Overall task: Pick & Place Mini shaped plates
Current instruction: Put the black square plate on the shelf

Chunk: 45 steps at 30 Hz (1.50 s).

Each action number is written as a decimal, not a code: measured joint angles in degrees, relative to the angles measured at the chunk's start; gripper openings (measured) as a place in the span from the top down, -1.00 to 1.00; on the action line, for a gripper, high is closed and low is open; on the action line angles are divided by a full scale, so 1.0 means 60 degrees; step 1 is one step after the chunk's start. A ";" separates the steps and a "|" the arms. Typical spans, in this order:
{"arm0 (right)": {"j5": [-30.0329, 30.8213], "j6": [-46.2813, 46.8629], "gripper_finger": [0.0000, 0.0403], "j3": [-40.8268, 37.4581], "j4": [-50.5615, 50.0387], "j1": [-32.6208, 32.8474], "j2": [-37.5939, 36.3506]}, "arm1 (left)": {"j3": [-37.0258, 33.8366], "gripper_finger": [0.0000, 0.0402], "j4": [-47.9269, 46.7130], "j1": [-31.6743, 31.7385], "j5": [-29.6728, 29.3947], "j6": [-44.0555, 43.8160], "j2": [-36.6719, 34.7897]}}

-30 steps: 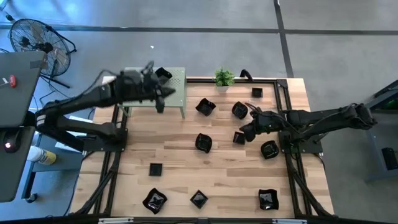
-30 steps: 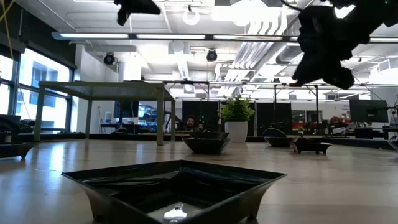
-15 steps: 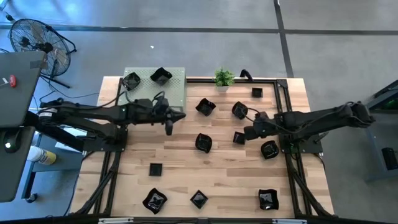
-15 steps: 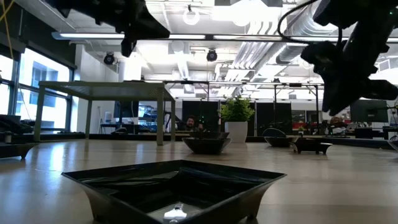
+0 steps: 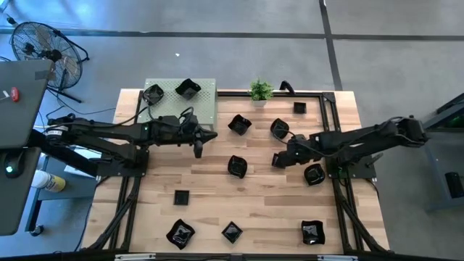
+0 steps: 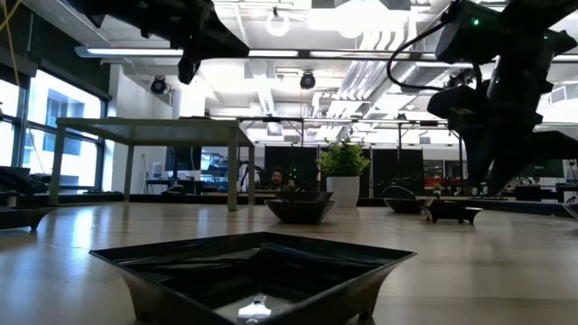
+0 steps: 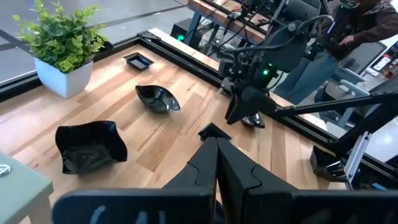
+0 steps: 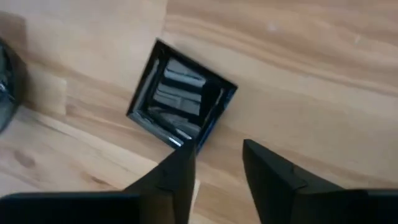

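The small square plate (image 5: 278,160) lay flat on the wooden table (image 5: 203,181), right of centre, with its glossy black well facing up (image 8: 181,103). Your right gripper (image 5: 283,157) hovered directly above it with its fingers (image 8: 176,176) spread apart and empty; one fingertip stood over the plate's near edge, the other over bare wood beside it. Whether either finger touched the plate cannot be told.

Near this plate sat a round plate (image 5: 314,175) to the right, a wavy-edged plate (image 5: 280,129) farther back, and another plate (image 5: 237,167) to the left at the table's centre. More plates lay along the near edge (image 5: 231,232), and a large square one (image 6: 257,271) filled the foreground of the low view.

Your left gripper (image 5: 199,138) hung over the table's far-left area with its fingers (image 7: 214,163) pressed together, holding nothing. Behind it, a green raised platform (image 5: 206,101) at the far-left corner carried two plates (image 5: 187,89). A potted plant (image 5: 260,91) stood at the far edge.
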 joint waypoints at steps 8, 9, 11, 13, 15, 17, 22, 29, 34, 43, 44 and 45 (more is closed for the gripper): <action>0.0452 -0.0065 0.23 0.0000 0.0512 -0.0011 0.0722 | 0.0000 1.00 0.0000 0.0000 -0.0064 0.0004 0.0000; 0.0447 -0.0067 0.26 0.0000 0.0635 -0.0011 0.0809 | 0.0000 1.00 -0.0004 0.0000 -0.0147 -0.0003 0.0000; 0.0332 0.0012 0.32 0.0000 0.0800 -0.0011 0.0991 | 0.0001 1.00 -0.0044 0.0000 -0.0244 -0.0007 0.0000; 0.0251 0.0346 0.38 0.0000 0.0886 -0.0011 0.1150 | 0.0000 1.00 -0.0080 0.0000 -0.0264 -0.0008 0.0000; 0.0186 0.0537 0.44 0.0000 0.1028 -0.0011 0.1296 | 0.0002 1.00 -0.0080 0.0000 -0.0267 -0.0011 0.0000; 0.0186 0.0561 0.50 0.0000 0.1033 -0.0011 0.1413 | 0.0003 1.00 -0.0080 0.0000 -0.0257 -0.0014 0.0000; 0.0261 0.0574 0.63 0.0000 0.1082 -0.0011 0.1547 | 0.0004 1.00 -0.0087 0.0000 -0.0223 -0.0015 0.0000; 0.0184 0.0581 0.85 0.0000 0.1190 -0.0011 0.1547 | 0.0004 1.00 -0.0093 0.0000 -0.0221 -0.0020 0.0000; 0.0374 0.0581 0.88 0.0000 0.1243 -0.0011 0.1547 | 0.0004 1.00 -0.0108 0.0000 -0.0219 -0.0022 0.0000; 0.0337 0.0279 0.98 0.0000 0.1516 -0.0011 0.1547 | 0.0004 1.00 -0.0106 0.0000 -0.0194 -0.0105 0.0000; 0.0323 0.0272 0.98 0.0000 0.1513 -0.0011 0.1547 | 0.0004 1.00 -0.0106 0.0000 -0.0194 -0.0141 0.0000; 0.0319 0.0257 0.98 0.0000 0.1511 -0.0011 0.1547 | 0.0004 1.00 -0.0106 0.0000 -0.0191 -0.0183 0.0000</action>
